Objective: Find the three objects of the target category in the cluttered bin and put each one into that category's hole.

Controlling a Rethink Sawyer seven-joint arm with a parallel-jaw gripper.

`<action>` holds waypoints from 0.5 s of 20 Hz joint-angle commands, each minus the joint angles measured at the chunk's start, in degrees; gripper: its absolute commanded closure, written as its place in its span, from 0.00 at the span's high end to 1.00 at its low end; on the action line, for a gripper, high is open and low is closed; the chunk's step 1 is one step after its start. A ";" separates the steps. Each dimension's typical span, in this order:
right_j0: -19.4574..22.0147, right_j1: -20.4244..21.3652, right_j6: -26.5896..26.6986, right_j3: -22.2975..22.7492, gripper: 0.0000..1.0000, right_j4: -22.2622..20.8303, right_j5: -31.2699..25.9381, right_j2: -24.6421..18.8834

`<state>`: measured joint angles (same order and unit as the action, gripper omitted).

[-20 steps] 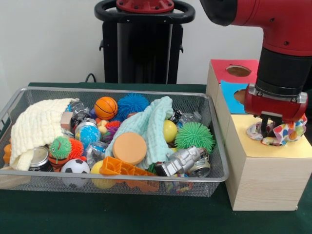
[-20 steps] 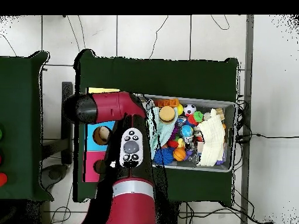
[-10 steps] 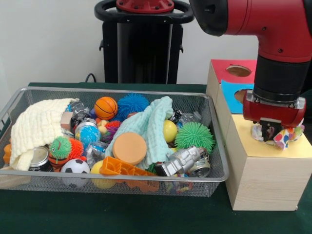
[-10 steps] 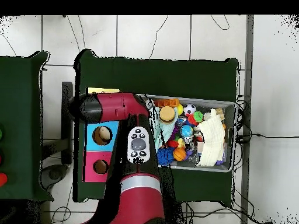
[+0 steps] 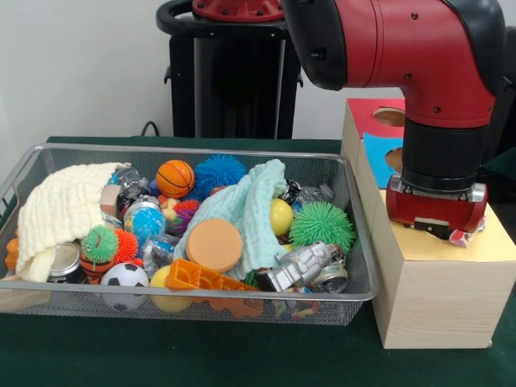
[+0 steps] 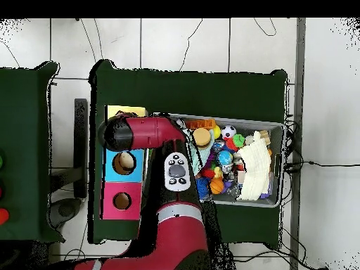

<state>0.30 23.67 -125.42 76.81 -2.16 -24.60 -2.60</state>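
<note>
The wire mesh bin (image 5: 189, 296) stands at the left, full of mixed toys; it also shows in the overhead view (image 6: 278, 128). My gripper (image 5: 438, 229) is pressed down on the yellow top (image 5: 423, 249) of the pale wooden box, and the red wrist hides its tips. A small corner of a white piece with coloured dots (image 5: 462, 237) sticks out under the wrist's right edge. The round hole is hidden under the gripper. No other dotted piece shows clearly in the bin. In the overhead view my arm (image 6: 133, 133) covers most of the yellow top (image 6: 125, 111).
The blue-topped box (image 5: 377, 151) and red-topped box (image 5: 372, 112) stand behind the yellow one. The bin holds a cream cloth (image 5: 63, 210), a teal cloth (image 5: 251, 208), a green spiky ball (image 5: 322, 225), an orange disc (image 5: 214, 244) and a silver figure (image 5: 302, 267).
The gripper has gone down onto the yellow top. The dotted piece, bunched in full view under it a second ago, has sunk almost out of sight. The upper arm has swung across.
</note>
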 commanded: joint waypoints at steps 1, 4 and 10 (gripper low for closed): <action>3.49 -6.56 2.20 7.69 0.00 -6.86 6.00 -3.31; 3.08 -6.27 1.27 7.90 0.00 -7.73 6.32 -2.52; 0.63 -3.08 0.17 6.86 0.00 -8.48 2.03 0.06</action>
<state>-0.01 24.06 -125.42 76.80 -5.32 -24.02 -2.85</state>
